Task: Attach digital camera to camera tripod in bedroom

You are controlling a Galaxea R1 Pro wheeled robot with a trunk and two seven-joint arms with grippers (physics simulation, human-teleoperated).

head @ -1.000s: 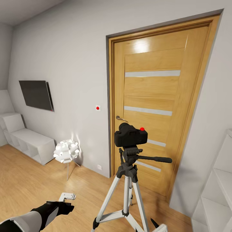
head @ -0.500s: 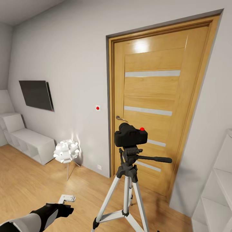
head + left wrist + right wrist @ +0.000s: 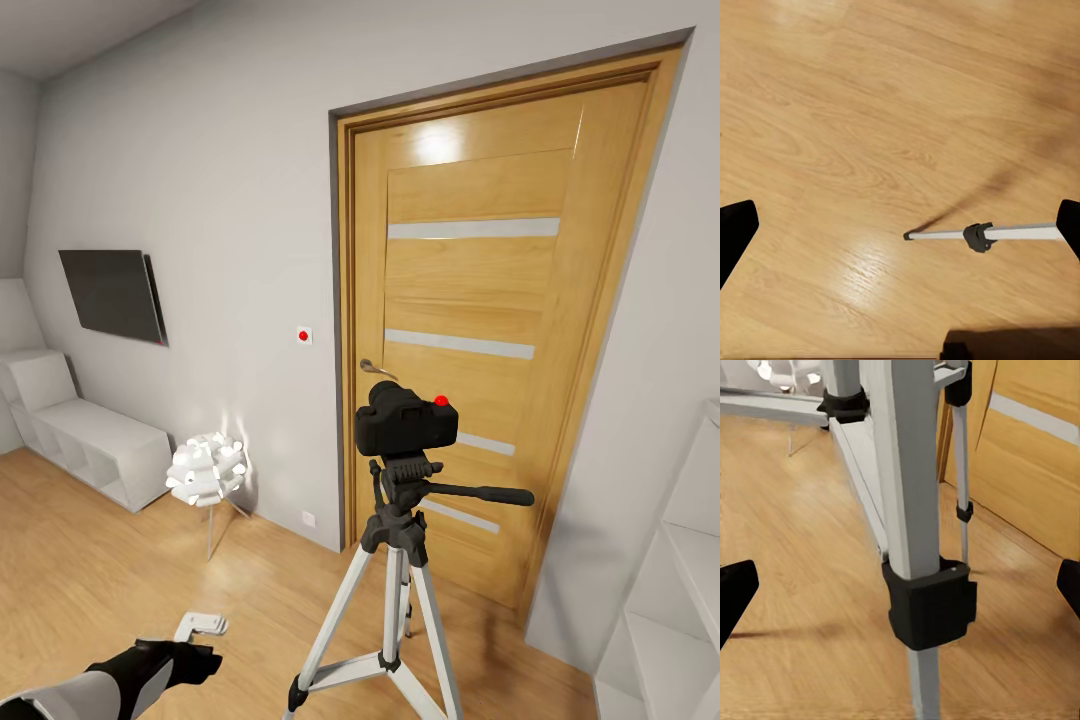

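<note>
With the digital camera [image 3: 406,418] seated on the camera tripod [image 3: 398,560], I keep both spread hands clear.

I'm looking into a room of a home, a lived-in domestic space. An oak door [image 3: 480,330] with pale glass strips sits in a light grey wall [image 3: 200,200], and a dark flat screen [image 3: 112,294] hangs on that wall. A low white shelf unit [image 3: 90,440] and a small white flower-shaped lamp [image 3: 206,470] stand beyond my left gripper [image 3: 195,632], which hangs over warm wood plank floor [image 3: 90,560].
</note>
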